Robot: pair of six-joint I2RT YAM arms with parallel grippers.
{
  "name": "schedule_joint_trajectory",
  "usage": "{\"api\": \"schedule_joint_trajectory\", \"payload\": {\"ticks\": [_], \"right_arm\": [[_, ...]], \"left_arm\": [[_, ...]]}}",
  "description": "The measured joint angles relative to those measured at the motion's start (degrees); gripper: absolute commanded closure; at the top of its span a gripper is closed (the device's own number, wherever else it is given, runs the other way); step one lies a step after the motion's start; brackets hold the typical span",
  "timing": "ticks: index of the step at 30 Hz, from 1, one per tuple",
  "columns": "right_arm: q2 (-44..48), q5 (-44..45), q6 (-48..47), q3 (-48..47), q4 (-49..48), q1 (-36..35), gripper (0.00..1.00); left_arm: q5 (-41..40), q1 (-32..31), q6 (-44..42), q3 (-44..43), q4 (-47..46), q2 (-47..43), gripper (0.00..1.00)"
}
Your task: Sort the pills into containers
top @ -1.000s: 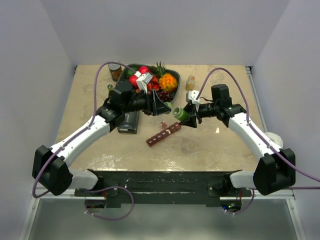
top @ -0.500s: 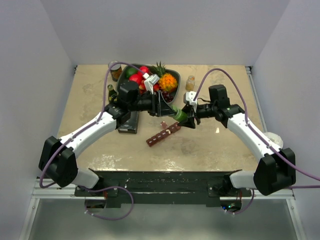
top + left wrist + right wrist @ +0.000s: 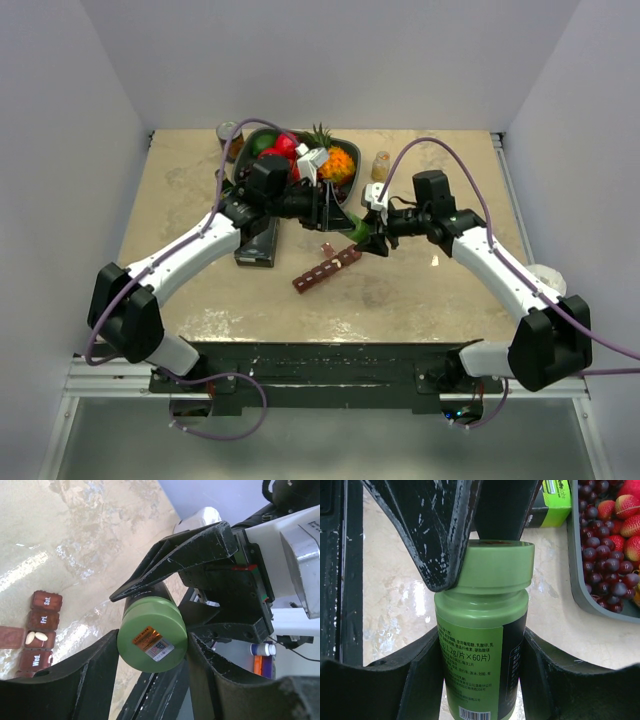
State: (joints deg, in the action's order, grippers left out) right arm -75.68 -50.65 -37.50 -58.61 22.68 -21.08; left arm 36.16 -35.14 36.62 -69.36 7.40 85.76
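The right gripper (image 3: 481, 645) pinches the body of a green pill bottle (image 3: 470, 675), whose base is cut off in its wrist view. The left gripper (image 3: 152, 645) pinches the green cap (image 3: 495, 565), and overhead the bottle is nearly hidden between the fingers. Both arms bend inward and meet just before the fruit tray (image 3: 576, 587), above the maroon pill organiser (image 3: 327, 268) lying diagonally mid-table. The left wrist view shows one open compartment holding two white pills (image 3: 36, 637).
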Motion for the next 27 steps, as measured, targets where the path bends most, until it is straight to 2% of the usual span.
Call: {"api": "schedule_joint_trajectory", "payload": {"ticks": [12, 18, 23, 26, 27], "right_arm": [[-0.39, 2.12, 1.60, 0.00, 0.59, -0.33, 1.00], [-1.68, 1.42, 2.69, 0.02, 1.81, -0.24, 1.00], [-2.73, -2.84, 5.33, 0.72, 1.81, -0.20, 1.00], [-3.50, -7.63, 9.64, 2.56, -0.90, -0.13, 1.00], [-3.78, -9.31, 11.26, 3.32, -2.62, -0.22, 1.00]], "left_arm": [[0.37, -0.68, -6.84, -5.88, 7.96, 3.96, 1.00], [2.91, -0.57, -13.40, -8.35, 11.85, 6.47, 1.00], [6.03, -0.50, -22.67, -8.13, 13.31, 6.34, 1.00], [7.82, -0.50, -29.64, -5.79, 12.70, 4.50, 0.90], [7.93, -0.52, -31.50, -5.18, 12.66, 3.74, 0.82]]}}
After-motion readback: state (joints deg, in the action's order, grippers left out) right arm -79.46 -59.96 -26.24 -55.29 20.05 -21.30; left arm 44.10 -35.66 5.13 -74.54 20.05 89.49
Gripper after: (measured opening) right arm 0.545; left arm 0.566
